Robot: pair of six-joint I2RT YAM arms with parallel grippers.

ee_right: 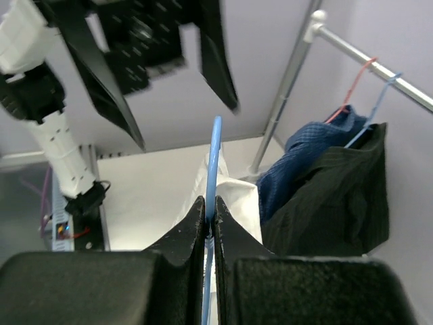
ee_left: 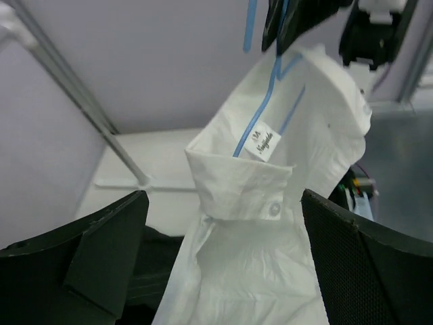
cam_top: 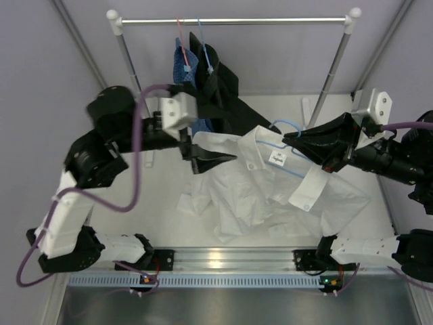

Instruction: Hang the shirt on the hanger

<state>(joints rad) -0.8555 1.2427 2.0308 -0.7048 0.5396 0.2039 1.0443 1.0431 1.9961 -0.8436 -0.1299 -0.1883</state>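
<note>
The white shirt hangs bunched over the table, its collar up. The light-blue wire hanger runs into the collar past the neck label. My right gripper is shut on the hanger below its hook; in the right wrist view the jaws pinch the blue wire above the shirt. My left gripper is open at the shirt's left collar side. In the left wrist view its fingers stand wide apart on both sides of the collar and front of the shirt, apparently not touching it.
A clothes rail crosses the back on two posts. On it hang a blue checked shirt on a red hanger and a black shirt, close behind my left gripper. An aluminium rail runs along the near edge.
</note>
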